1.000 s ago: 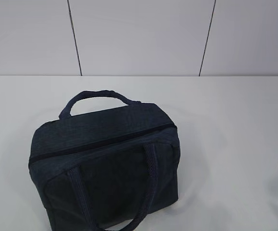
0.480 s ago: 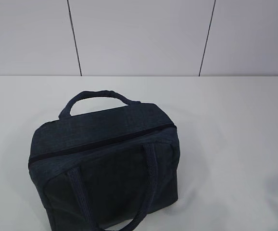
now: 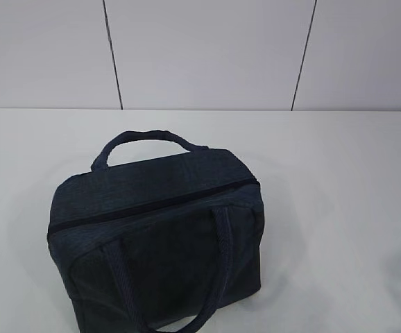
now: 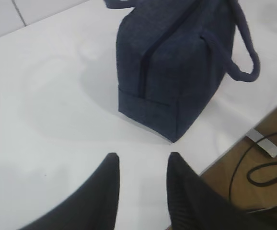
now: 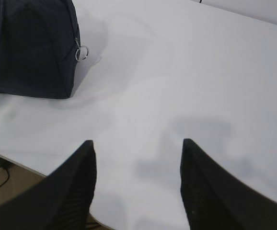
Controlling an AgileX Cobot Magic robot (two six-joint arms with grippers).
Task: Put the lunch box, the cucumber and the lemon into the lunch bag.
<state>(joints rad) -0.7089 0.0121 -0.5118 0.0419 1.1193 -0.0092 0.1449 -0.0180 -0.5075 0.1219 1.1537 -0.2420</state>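
Note:
The dark navy lunch bag [image 3: 155, 232] stands on the white table with its top zipper closed and its back handle up and its front handle hanging down. Its end panel fills the top of the left wrist view, lunch bag [image 4: 177, 72], and its other end with the silver ring pull [image 5: 82, 52] shows at the upper left of the right wrist view. My left gripper [image 4: 143, 160] hangs open and empty over the table's front edge, short of the bag. Off to the bag's right, my right gripper [image 5: 137, 143] stands open wide over bare table. The lunch box, the cucumber and the lemon are out of view.
The white table [image 3: 339, 173] runs back to a pale panelled wall [image 3: 207, 48]. Past the table's front edge lie a wooden floor and black cables [image 4: 263, 167].
The bag sits slightly further right in the exterior view than a second ago. No gripper shows in the earlier frames.

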